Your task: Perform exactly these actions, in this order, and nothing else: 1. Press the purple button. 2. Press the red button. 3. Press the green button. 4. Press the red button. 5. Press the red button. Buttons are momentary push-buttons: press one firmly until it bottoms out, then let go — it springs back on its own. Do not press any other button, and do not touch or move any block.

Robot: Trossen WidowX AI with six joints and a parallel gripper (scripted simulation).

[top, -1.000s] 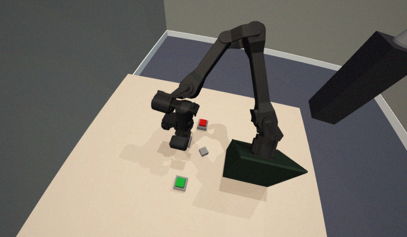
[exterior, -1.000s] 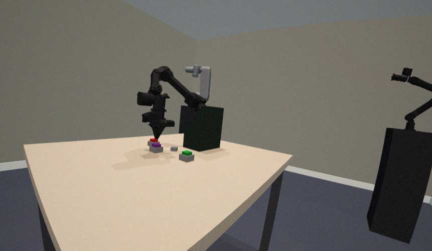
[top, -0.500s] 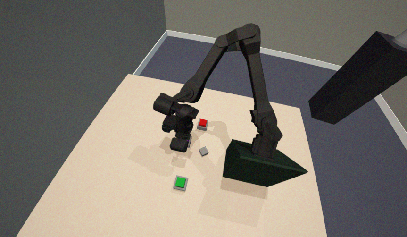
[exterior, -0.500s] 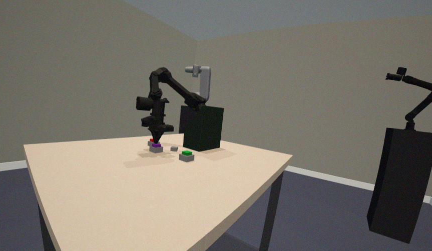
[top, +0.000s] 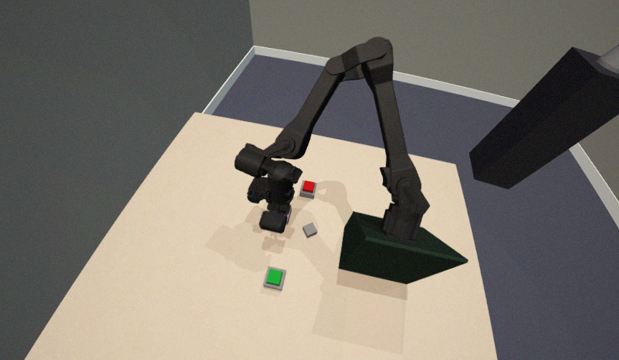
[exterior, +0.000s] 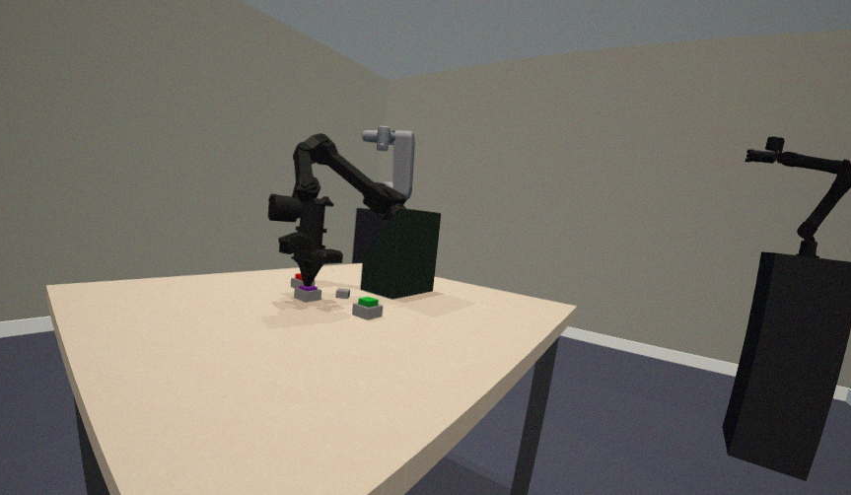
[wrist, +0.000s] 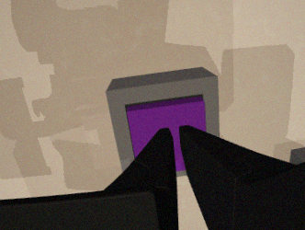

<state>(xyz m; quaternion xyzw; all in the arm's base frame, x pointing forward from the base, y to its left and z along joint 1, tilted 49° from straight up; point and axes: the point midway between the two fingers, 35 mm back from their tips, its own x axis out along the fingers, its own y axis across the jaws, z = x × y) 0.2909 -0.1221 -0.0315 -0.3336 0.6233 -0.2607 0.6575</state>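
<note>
The purple button point(exterior: 308, 288) point(wrist: 161, 115) sits in a grey housing. Its cap stands only slightly above the housing in the exterior view. My gripper point(exterior: 308, 284) point(wrist: 175, 137) is shut and empty, pointing down. Its fingertips are at the purple cap and seem to touch it; the arm hides most of this button in the top view. The red button point(top: 308, 186) point(exterior: 298, 276) stands behind the purple one in the exterior view, its cap raised. The green button point(top: 274, 277) point(exterior: 368, 301) stands apart from the gripper, its cap raised.
A small grey block point(top: 309, 229) point(exterior: 342, 293) lies on the table point(top: 136, 286) point(exterior: 231, 382) near the purple button. The dark green arm base point(top: 379, 254) point(exterior: 400, 251) stands beyond it. A grey corner point(wrist: 299, 155) shows at the wrist view's right edge.
</note>
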